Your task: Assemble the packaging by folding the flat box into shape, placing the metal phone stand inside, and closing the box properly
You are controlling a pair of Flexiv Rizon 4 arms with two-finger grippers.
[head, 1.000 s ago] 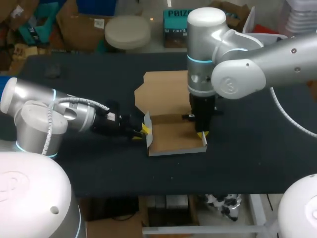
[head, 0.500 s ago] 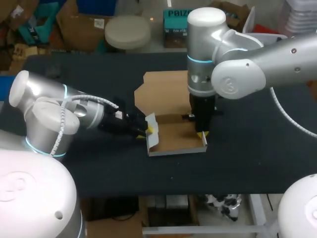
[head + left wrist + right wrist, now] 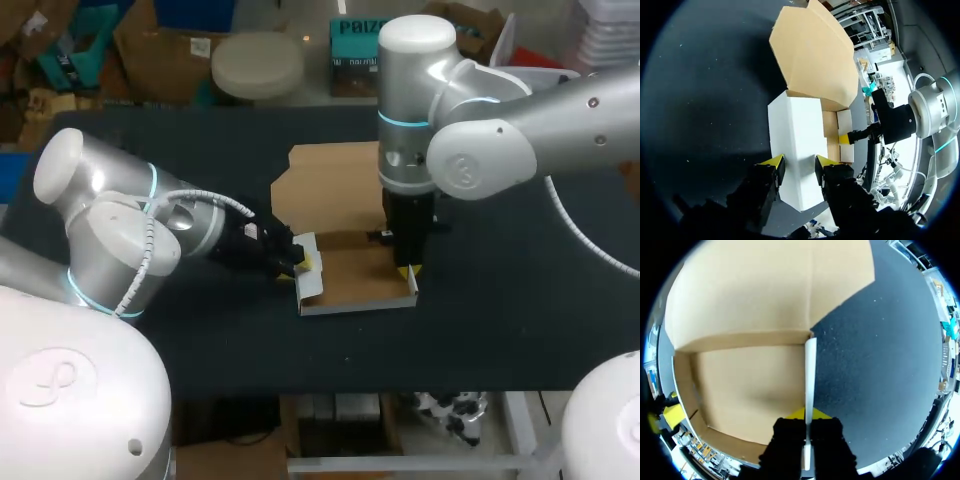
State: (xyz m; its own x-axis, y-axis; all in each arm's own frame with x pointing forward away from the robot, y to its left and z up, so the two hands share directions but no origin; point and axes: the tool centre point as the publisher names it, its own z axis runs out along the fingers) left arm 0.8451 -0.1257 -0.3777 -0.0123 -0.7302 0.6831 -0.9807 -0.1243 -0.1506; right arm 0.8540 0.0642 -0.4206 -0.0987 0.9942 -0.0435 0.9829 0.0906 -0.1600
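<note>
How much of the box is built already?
Not finished yet. Done: the box has its walls standing up. In hand: my right hand pinches the right wall, and my left hand presses against the left wall. Left: nothing is inside it, and the lid lies flat open.

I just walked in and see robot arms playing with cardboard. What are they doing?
Two robot arms are shaping a flat cardboard box. The right gripper pinches the box's right side wall upright. The left gripper has its open fingers against the left side wall. The lid lies flat behind, and nothing is inside yet.
</note>
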